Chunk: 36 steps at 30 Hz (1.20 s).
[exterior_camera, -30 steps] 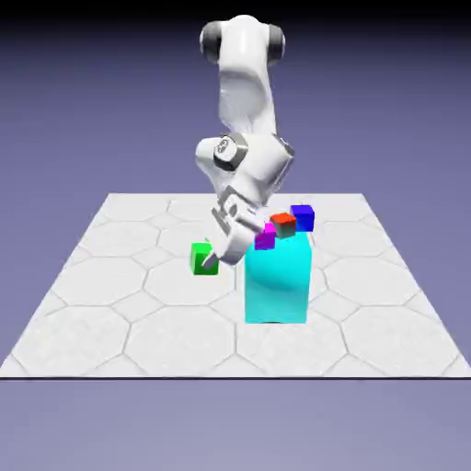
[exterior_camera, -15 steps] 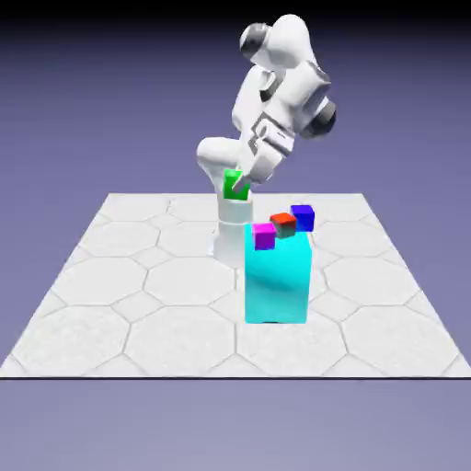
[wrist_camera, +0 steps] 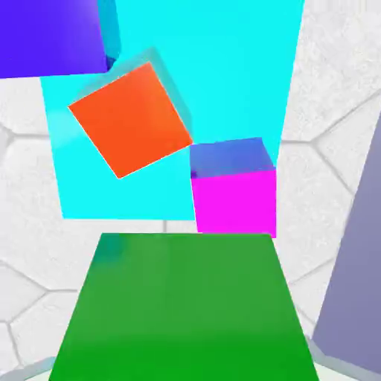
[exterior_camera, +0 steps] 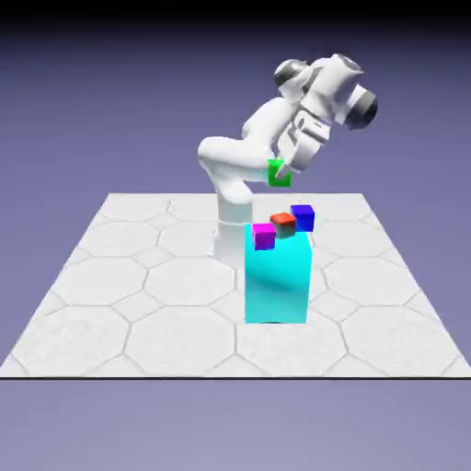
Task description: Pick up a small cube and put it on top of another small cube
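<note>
1. The small bright green cube (exterior_camera: 278, 173) is showing as a plain, matte, evenly coloured block with sharp edges. In the hand view it (wrist_camera: 182, 309) is filling the lower part of the picture, large and close, and covering both finger tips.
2. The white two-finger gripper (exterior_camera: 281, 172) is closing on the green cube and carrying it in the air; the jaws are standing only as wide apart as the cube itself.
3. The cube is hanging clear of the white hexagon-patterned table (exterior_camera: 110, 304), above and apart from the tall cyan block (exterior_camera: 276, 281).
4. Ahead of the hand, beyond the held cube, three small cubes are sitting on the cyan block's top (wrist_camera: 238, 82): a magenta cube (wrist_camera: 234, 201) nearest the held cube, an orange-red cube (wrist_camera: 130, 119) further out, and a blue cube (wrist_camera: 48, 37) furthest, cut by the picture's edge.
5. In the exterior view the magenta cube (exterior_camera: 265, 236), orange-red cube (exterior_camera: 283, 224) and blue cube (exterior_camera: 303, 217) are lying in a slanting row.
6. Against half a second ago: the hand is sitting higher and further toward the exterior view's right, now over the cyan block's area. One second ago the green cube was on the table beside that block. The three small cubes are not shifting.
</note>
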Each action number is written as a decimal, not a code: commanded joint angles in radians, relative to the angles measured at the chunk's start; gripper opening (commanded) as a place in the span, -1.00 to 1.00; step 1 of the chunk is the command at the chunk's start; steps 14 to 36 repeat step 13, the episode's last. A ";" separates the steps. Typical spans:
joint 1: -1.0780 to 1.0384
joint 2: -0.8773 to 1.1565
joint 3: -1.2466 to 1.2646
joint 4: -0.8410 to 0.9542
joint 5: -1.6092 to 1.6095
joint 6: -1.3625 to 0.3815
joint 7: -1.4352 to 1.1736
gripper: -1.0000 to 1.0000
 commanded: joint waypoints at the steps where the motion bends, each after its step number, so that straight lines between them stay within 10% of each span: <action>1: -0.006 -0.036 0.015 -0.004 0.038 -0.022 -0.017 -1.00; 10: 0.026 -0.160 0.185 -0.166 0.256 0.031 -0.063 -1.00; 11: 0.026 -0.160 0.185 -0.166 0.256 0.031 -0.063 1.00; 36: 0.015 -0.154 0.154 -0.130 0.228 0.003 -0.063 1.00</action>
